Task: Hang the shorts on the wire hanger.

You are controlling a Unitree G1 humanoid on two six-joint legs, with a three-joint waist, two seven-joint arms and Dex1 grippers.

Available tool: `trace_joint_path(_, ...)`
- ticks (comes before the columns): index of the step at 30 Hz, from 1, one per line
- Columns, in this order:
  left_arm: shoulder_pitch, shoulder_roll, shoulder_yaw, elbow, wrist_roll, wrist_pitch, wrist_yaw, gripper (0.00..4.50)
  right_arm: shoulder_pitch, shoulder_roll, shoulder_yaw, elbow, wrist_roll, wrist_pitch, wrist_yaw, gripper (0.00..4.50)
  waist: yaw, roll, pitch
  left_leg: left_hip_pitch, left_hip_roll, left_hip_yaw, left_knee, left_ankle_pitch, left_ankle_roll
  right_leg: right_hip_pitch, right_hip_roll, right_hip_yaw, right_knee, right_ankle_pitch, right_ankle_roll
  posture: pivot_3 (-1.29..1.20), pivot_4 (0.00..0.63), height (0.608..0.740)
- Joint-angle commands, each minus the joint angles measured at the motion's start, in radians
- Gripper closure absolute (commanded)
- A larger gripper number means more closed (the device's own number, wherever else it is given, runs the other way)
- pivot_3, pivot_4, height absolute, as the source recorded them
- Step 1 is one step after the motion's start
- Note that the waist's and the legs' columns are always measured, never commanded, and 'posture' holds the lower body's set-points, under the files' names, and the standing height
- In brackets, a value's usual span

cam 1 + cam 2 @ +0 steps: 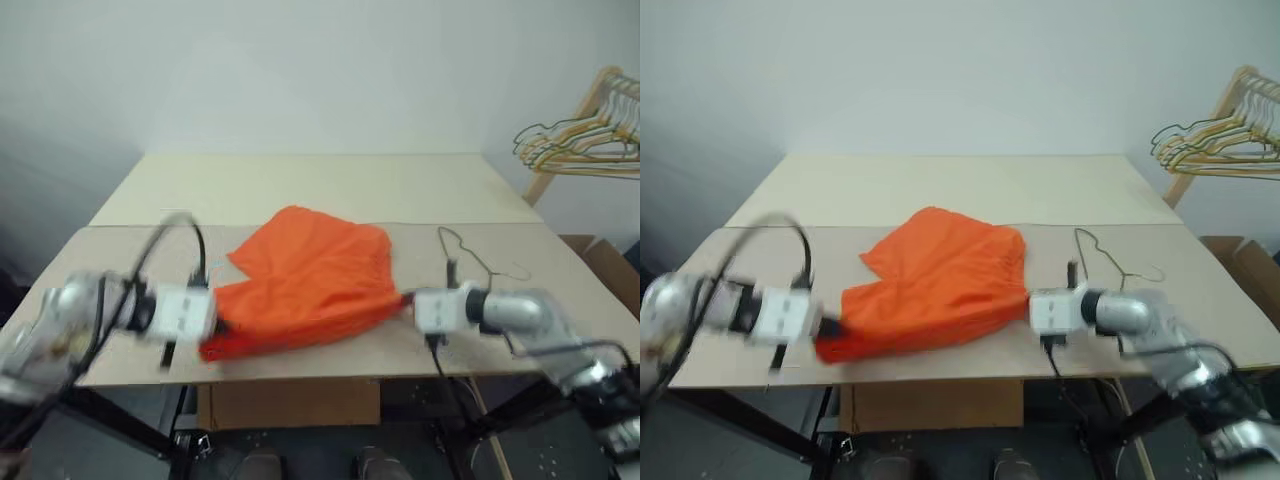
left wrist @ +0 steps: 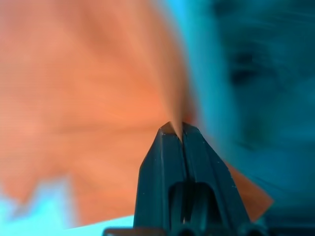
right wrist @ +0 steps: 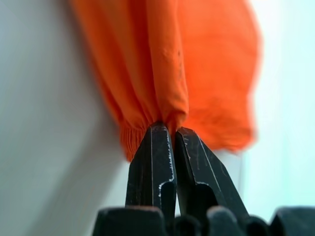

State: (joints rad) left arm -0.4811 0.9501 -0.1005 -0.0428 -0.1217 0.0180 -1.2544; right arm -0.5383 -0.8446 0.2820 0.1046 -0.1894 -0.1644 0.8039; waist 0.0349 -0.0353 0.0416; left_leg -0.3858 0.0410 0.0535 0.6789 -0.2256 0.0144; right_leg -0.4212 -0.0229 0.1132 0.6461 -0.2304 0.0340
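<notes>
Your left end effector [image 2: 176,129] is pressed together on one end of the orange shorts [image 1: 305,280], and your right end effector [image 3: 166,132] pinches the gathered waistband at the other end. The shorts stretch between them over the near part of the table [image 1: 330,185]. The wire hanger [image 1: 478,258] lies on the table just right of the shorts.
</notes>
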Motion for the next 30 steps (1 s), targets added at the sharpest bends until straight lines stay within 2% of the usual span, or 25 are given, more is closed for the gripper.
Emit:
trace_joint_path(1,-0.400,-0.147,-0.090,0.473,0.215,-0.113,0.241,4.50,-0.330,0.092,-0.041,0.307,-0.048,-0.012,-0.107,4.47,0.004,-0.001,-0.001,0.001,0.000,0.000,0.000,0.000,0.000,0.001,0.000,0.000,0.000,0.001,0.000,0.14,0.000,0.740)
trace_joint_path(2,-0.578,-0.205,-0.140,0.689,0.333,-0.135,0.441,4.50,-0.478,0.150,-0.036,0.484,-0.088,-0.009,-0.219,4.47,0.005,-0.002,0.000,0.004,-0.001,0.000,0.000,0.000,0.000,0.004,0.000,0.002,0.001,0.007,0.003,0.14,0.000,0.740)
trace_joint_path(3,-0.707,-0.248,-0.177,0.856,0.418,-0.158,0.588,4.50,-0.587,0.192,-0.032,0.622,-0.119,-0.015,-0.303,4.47,0.003,-0.002,0.000,0.003,-0.001,0.000,-0.002,0.000,0.000,0.001,0.001,0.003,0.000,0.010,0.003,0.13,0.000,0.740)
trace_joint_path(4,-0.848,-0.291,-0.194,1.018,0.473,-0.169,0.775,4.50,-0.713,0.245,-0.045,0.776,-0.138,-0.009,-0.453,4.47,0.002,-0.002,0.000,-0.001,-0.002,0.000,-0.004,0.000,0.000,-0.002,0.001,0.004,-0.001,0.012,0.007,0.13,0.000,0.740)
trace_joint_path(6,-1.041,-0.337,-0.215,1.218,0.542,-0.176,1.082,4.50,-0.893,0.319,-0.116,0.979,-0.111,-0.013,-0.714,4.47,0.001,-0.002,0.000,-0.004,-0.003,0.001,-0.010,0.000,0.000,-0.008,0.001,0.007,-0.002,0.016,0.001,0.13,0.000,0.740)
trace_joint_path(9,-1.205,-0.366,-0.205,1.342,0.586,-0.200,1.410,4.50,-1.020,0.357,-0.210,1.111,-0.059,-0.120,-0.954,4.47,0.008,-0.002,-0.001,-0.026,-0.006,0.002,-0.021,-0.002,-0.005,-0.035,-0.002,0.010,0.000,0.015,0.001,0.13,0.000,0.740)
trace_joint_path(12,-1.277,-0.368,-0.208,1.367,0.620,-0.273,1.573,4.50,-1.043,0.355,-0.235,1.143,-0.058,-0.210,-1.046,4.47,0.013,-0.002,-0.001,-0.030,-0.006,0.001,-0.025,-0.008,-0.015,-0.041,-0.004,0.007,0.001,0.010,0.004,0.13,0.000,0.740)
trace_joint_path(14,-1.281,-0.369,-0.209,1.365,0.629,-0.353,1.593,4.50,-1.011,0.346,-0.222,1.140,-0.073,-0.263,-1.046,4.47,0.014,-0.002,-0.001,-0.033,-0.008,0.002,-0.026,-0.008,-0.023,-0.042,-0.006,0.006,-0.005,0.009,0.007,0.14,0.000,0.740)
trace_joint_path(16,-1.246,-0.370,-0.213,1.361,0.634,-0.430,1.547,4.50,-0.944,0.333,-0.202,1.132,-0.088,-0.313,-1.023,4.47,0.016,-0.002,-0.001,-0.036,-0.011,0.004,-0.026,-0.010,-0.024,-0.042,-0.011,-0.002,-0.010,0.008,0.008,0.14,0.000,0.740)
trace_joint_path(19,-1.122,-0.368,-0.195,1.330,0.579,-0.627,1.344,4.50,-0.778,0.293,-0.184,1.095,-0.099,-0.401,-0.948,4.47,0.030,-0.001,-0.002,-0.036,-0.014,0.005,-0.026,-0.011,-0.022,-0.037,-0.020,-0.018,-0.020,0.008,0.008,0.14,0.000,0.740)
trace_joint_path(21,-1.000,-0.366,-0.156,1.279,0.471,-0.793,1.108,4.50,-0.665,0.259,-0.177,1.056,-0.093,-0.476,-0.865,4.47,0.035,-0.001,-0.002,-0.036,-0.016,0.006,-0.024,-0.011,-0.021,-0.035,-0.022,-0.020,-0.022,0.008,0.008,0.15,0.000,0.740)
trace_joint_path(23,-0.850,-0.356,-0.123,1.169,0.287,-0.891,0.765,4.50,-0.552,0.229,-0.161,1.009,-0.087,-0.549,-0.756,4.47,0.035,-0.001,-0.002,-0.036,-0.016,0.005,-0.021,-0.011,-0.021,-0.034,-0.022,-0.020,-0.022,0.008,0.008,0.15,0.000,0.740)
trace_joint_path(26,-0.577,-0.294,-0.116,0.819,-0.022,-0.771,0.349,4.50,-0.383,0.192,-0.128,0.924,-0.043,-0.652,-0.532,4.47,0.011,0.000,-0.002,-0.037,-0.015,0.005,-0.018,-0.010,-0.021,-0.035,-0.022,-0.020,-0.019,0.009,0.008,0.14,0.000,0.740)
trace_joint_path(28,-0.405,-0.214,-0.119,0.561,-0.155,-0.614,0.184,4.50,-0.278,0.165,-0.097,0.852,-0.021,-0.715,-0.396,4.47,-0.013,0.000,-0.002,-0.037,-0.013,0.004,-0.016,-0.010,-0.021,-0.035,-0.021,-0.020,-0.017,0.009,0.008,0.15,0.000,0.740)
trace_joint_path(30,-0.267,-0.131,-0.112,0.353,-0.229,-0.472,0.096,4.50,-0.189,0.140,-0.062,0.774,0.007,-0.757,-0.270,4.47,-0.038,0.000,-0.002,-0.036,-0.012,0.004,-0.013,-0.010,-0.021,-0.034,-0.020,-0.019,-0.014,0.009,0.007,0.15,0.000,0.740)
